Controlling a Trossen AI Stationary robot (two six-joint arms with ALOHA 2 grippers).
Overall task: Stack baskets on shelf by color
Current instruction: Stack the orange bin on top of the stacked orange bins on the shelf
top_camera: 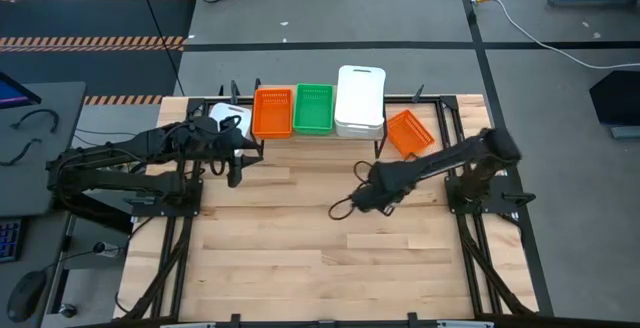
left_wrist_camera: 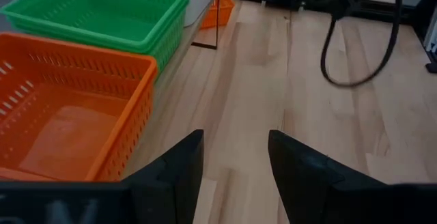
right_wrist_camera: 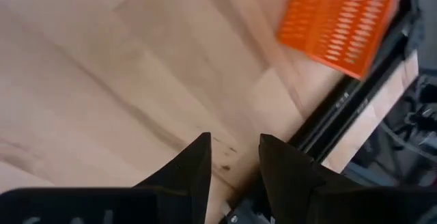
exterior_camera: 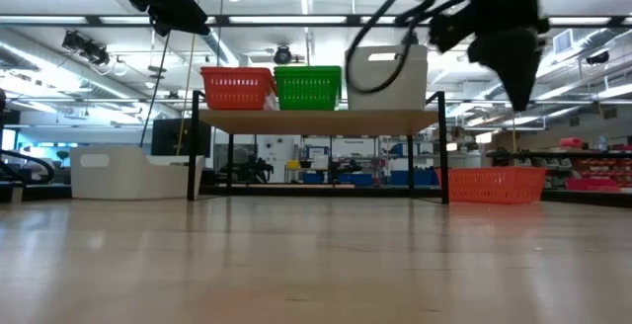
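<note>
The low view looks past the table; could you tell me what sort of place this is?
Probably a robotics lab or workshop: open ceiling with strip lights, workbenches cluttered with equipment behind the shelf, and cables on the concrete floor.

The table point(top_camera: 300, 258) is pale wood planking, smooth with a soft sheen. The shelf point(exterior_camera: 316, 121) has a light wooden top on thin black metal legs. The orange basket point(left_wrist_camera: 61, 108) and green basket point(left_wrist_camera: 102, 12) are perforated plastic, slightly glossy; the white basket point(top_camera: 360, 98) is smooth solid plastic. Each pincer's fingers point(left_wrist_camera: 177, 169) look like matt black plastic. At two o'clock another orange basket point(right_wrist_camera: 341, 19) shows slotted plastic.
</note>
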